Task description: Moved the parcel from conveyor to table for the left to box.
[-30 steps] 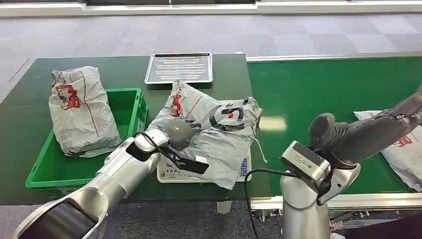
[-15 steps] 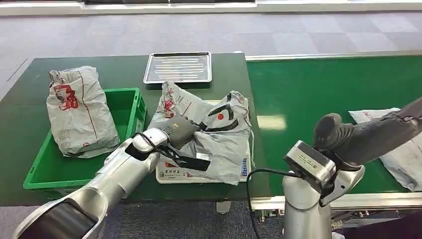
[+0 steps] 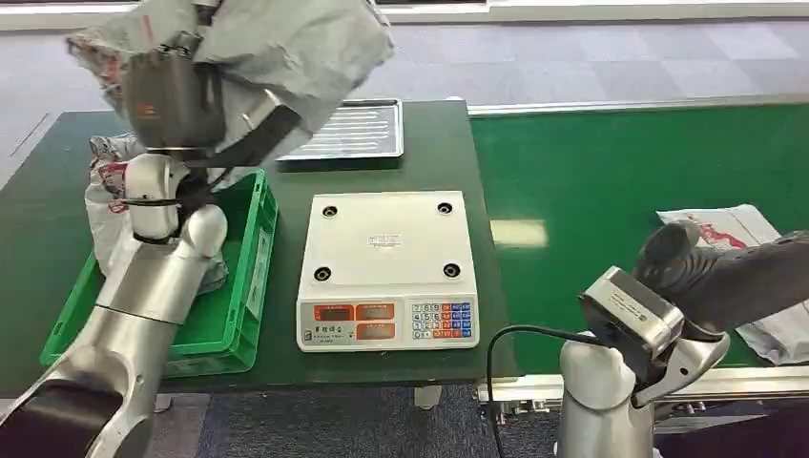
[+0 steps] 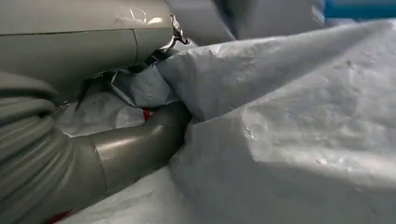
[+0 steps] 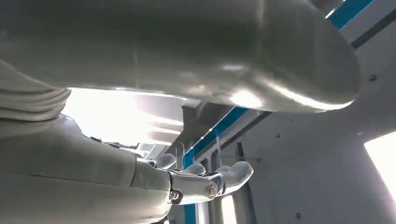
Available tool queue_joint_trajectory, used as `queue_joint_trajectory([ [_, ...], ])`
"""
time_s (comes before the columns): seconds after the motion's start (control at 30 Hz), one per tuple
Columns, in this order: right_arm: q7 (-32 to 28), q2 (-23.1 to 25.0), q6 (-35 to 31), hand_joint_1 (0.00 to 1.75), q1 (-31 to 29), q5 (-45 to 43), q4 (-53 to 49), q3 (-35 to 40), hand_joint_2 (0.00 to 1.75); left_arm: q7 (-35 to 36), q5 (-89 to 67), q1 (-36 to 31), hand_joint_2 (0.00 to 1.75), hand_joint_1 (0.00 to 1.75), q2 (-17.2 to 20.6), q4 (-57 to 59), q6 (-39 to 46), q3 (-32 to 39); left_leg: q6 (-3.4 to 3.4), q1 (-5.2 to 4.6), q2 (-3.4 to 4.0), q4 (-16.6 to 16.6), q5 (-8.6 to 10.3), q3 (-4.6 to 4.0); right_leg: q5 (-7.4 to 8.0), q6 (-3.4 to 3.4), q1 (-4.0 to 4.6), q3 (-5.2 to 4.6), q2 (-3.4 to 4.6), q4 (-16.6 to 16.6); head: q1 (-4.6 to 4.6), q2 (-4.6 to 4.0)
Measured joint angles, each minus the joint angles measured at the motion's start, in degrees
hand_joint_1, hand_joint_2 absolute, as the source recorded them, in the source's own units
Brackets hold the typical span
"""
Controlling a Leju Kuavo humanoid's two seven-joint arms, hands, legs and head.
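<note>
Holding a grey parcel (image 3: 286,43) high in the air, the left hand (image 3: 167,95) is raised above the far left part of the bench (image 3: 448,143), over the green crate (image 3: 243,258). From the left wrist, the thumb (image 4: 135,144) and the parcel's crumpled plastic press together, so the grip is firm. Another parcel (image 3: 110,196) lies in the crate, partly hidden behind the left arm. A white scale (image 3: 386,272) sits beside the crate, its top bare, and a metal tray (image 3: 358,129) lies beyond it near the far edge. To the right runs the green conveyor (image 3: 620,162), where a third parcel (image 3: 744,234) lies. The right arm stretches over that parcel; the right hand (image 5: 205,179) has its fingers loosely apart with nothing between them.
</note>
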Motion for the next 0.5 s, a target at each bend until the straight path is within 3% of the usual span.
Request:
queue_joint_trajectory([
  [0.23,-0.02,0.0,0.0,0.0,0.0,0.05,0.0,-0.02,0.0,5.89,-9.45,2.48,1.75,1.75,2.28,-4.95,-0.04,7.57,-0.05,0.02,-0.21,0.0,0.05,-0.05,-0.03,-0.04,0.04,0.08,-0.17,0.0,0.02,0.0],
  [0.4,-0.26,0.0,0.0,0.0,0.0,-0.57,0.02,-0.02,0.0,14.44,-17.06,2.02,1.75,1.75,5.45,-0.7,-7.52,9.54,-0.05,-0.02,-0.16,0.0,0.05,0.01,-0.02,-0.03,0.0,0.07,-0.13,0.0,0.02,0.0],
  [0.43,-0.33,0.0,0.0,0.0,-0.01,-0.72,0.02,-0.02,0.0,15.22,-17.06,1.92,0.0,0.0,6.02,1.18,-7.85,9.54,-0.06,-0.01,-0.16,0.0,0.06,0.0,0.0,-0.05,0.0,0.05,-0.12,0.0,0.02,0.0],
  [0.5,-0.5,0.0,0.0,0.0,-0.01,-0.81,0.02,0.0,0.0,16.07,-16.97,1.38,0.0,0.0,7.15,6.21,-7.89,9.52,-0.07,0.01,-0.19,0.0,0.07,0.0,0.0,-0.06,0.03,0.06,-0.15,0.0,0.02,0.0],
])
